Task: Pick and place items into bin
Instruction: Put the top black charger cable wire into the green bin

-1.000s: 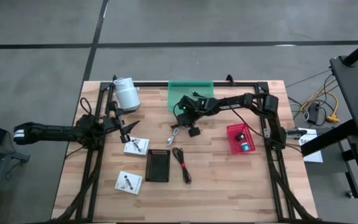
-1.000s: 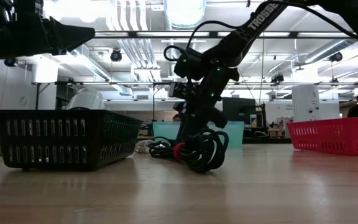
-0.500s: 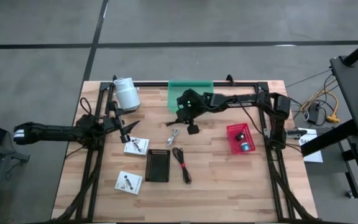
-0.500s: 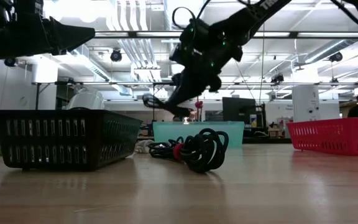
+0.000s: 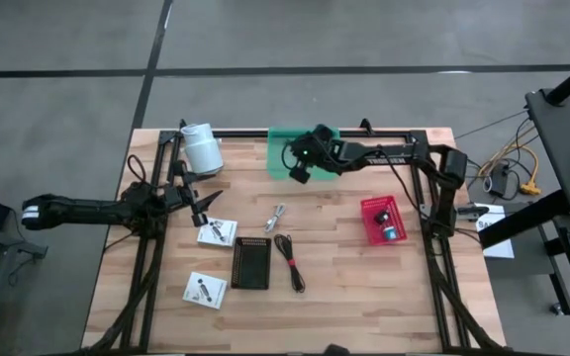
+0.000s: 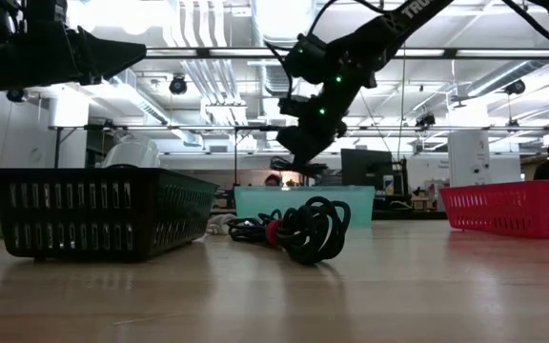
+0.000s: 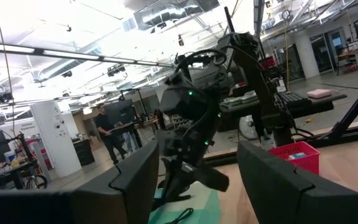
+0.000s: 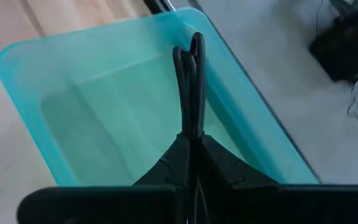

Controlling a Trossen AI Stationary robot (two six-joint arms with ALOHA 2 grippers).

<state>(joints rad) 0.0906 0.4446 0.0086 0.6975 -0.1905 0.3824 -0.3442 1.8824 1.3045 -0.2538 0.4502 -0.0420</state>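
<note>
My right gripper [image 5: 300, 170] hangs over the green bin [image 5: 317, 138] at the table's far middle, shut on a thin black cable [image 8: 191, 74] folded into a narrow bundle. On the table lie a short white cable [image 5: 277, 216], a black-red cable [image 5: 289, 260] and two white cards [image 5: 216, 231] [image 5: 205, 290]. My left gripper [image 5: 198, 211] waits open at the table's left, near the first card, touching nothing. My right gripper pinches the folded black cable between its two fingers [image 8: 213, 155], on the strands [image 8: 191, 127] just behind the looped end. The fingers slant down toward the far edge and lie along the cable. The looped end [image 8: 196, 43] juts past the fingertips, clear above the bin.
A black basket [image 5: 250, 263] sits at mid-table and a red basket [image 5: 383, 220] at the right. A white roll [image 5: 202, 148] stands at the far left. A dark frame rail [image 5: 404, 134] runs along the far edge behind the bin.
My right gripper has risen from the table beside the white cable, rolled about its own line, and moved toward the far edge to above the green bin. It stays shut, with the black cable lifted clear.
</note>
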